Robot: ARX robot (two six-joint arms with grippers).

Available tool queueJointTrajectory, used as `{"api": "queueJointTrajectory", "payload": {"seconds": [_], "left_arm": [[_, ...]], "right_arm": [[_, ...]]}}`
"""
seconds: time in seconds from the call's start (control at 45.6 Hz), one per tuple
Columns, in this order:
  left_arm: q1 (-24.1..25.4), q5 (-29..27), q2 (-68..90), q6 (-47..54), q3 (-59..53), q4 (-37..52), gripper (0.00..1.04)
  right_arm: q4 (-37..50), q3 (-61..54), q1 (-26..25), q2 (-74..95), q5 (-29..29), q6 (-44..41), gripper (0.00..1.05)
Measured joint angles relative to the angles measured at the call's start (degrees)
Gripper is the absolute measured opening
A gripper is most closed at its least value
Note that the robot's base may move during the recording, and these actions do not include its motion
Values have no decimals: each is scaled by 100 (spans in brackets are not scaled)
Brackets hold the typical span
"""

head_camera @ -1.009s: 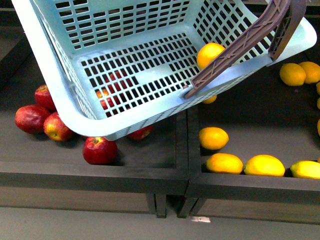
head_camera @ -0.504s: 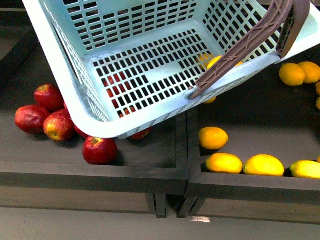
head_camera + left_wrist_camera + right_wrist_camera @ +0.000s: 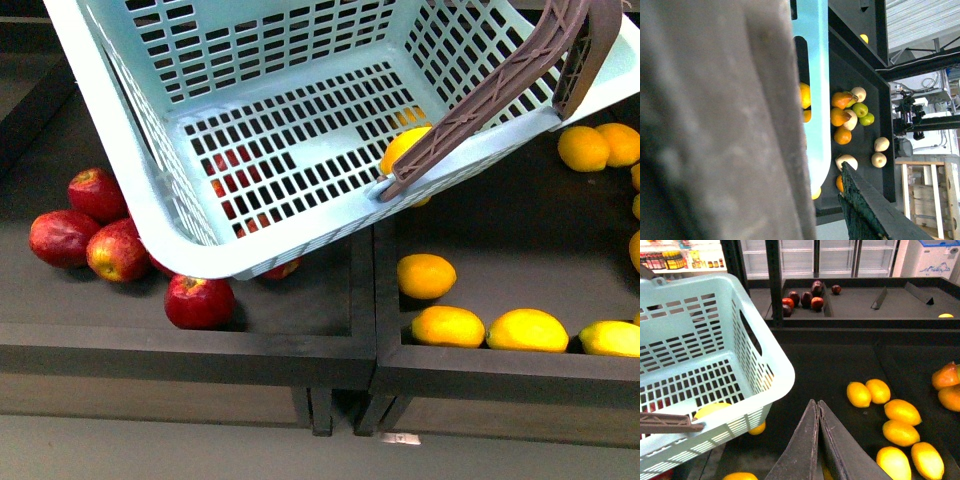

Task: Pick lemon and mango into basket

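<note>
The turquoise basket (image 3: 150, 205) hangs tilted over the dark shelf, its brown handle (image 3: 490, 90) swung to the right. My left gripper (image 3: 830, 182) is shut on that handle (image 3: 715, 125); only one dark finger (image 3: 865, 210) shows. One lemon (image 3: 400, 150) lies inside the basket against its lower wall and also shows in the right wrist view (image 3: 710, 410). Several more lemons (image 3: 426, 276) lie in the right bin. My right gripper (image 3: 816, 407) is shut and empty, beside the basket's corner (image 3: 777, 360), left of loose lemons (image 3: 859, 393). Orange fruits that look like mango (image 3: 946, 376) sit at the far right.
Red apples (image 3: 200, 300) fill the left bin under the basket, and a raised divider (image 3: 365, 280) separates it from the lemon bin. Pale pears (image 3: 881, 144), green fruits (image 3: 860, 110) and oranges (image 3: 842, 135) lie further along. Dark apples (image 3: 812, 299) sit on a far shelf.
The basket has shifted a little to the right and lifted at its left. The lemon inside it has rolled down from the far corner toward the wall by the handle hinge.
</note>
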Motion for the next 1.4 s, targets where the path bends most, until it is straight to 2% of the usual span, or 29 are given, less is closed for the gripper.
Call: {"api": "queueJointTrajectory", "payload": {"seconds": [0.11, 0.153, 0.417, 0.68, 0.811, 1.403], "left_arm": [[0, -9, 0, 2, 0, 0, 29], [0, -15, 0, 2, 0, 0, 29], [0, -24, 0, 4, 0, 0, 29], [-55, -17, 0, 20, -2, 0, 29], [-85, 136, 0, -52, -2, 0, 29], [-2, -35, 0, 2, -22, 0, 29]], "right_arm": [[-219, -192, 0, -413, 0, 0, 2], [-271, -249, 0, -525, 0, -4, 6], [-286, -271, 0, -603, 0, -7, 56], [-289, -273, -2, -605, 24, -2, 98], [-289, -273, -2, -621, 13, -4, 96], [-293, -293, -2, -638, 9, -4, 96]]}}
